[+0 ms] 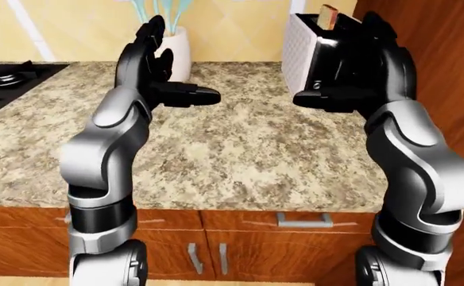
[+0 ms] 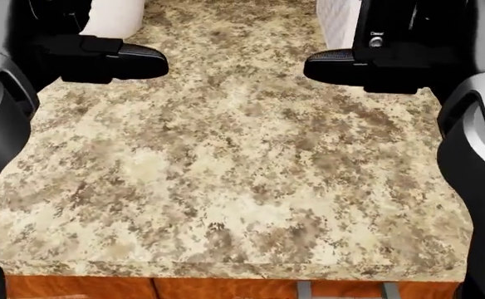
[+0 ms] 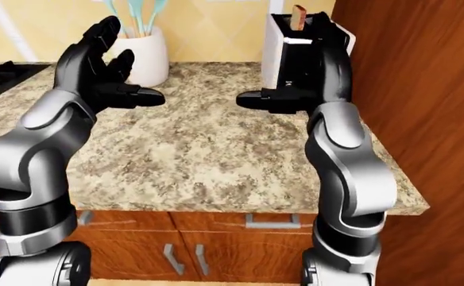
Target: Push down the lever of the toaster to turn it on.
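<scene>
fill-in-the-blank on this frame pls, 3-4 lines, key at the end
1. The toaster stands on the ____ side of the countertop in the left-eye view.
2. A slice of ____ sticks up from the toaster's slot.
3. The white utensil holder stands beyond the ____ robot hand.
4. The fingers of both the left and the right robot hand are ____, gripping nothing.

Missing words: right; bread; left; open
</scene>
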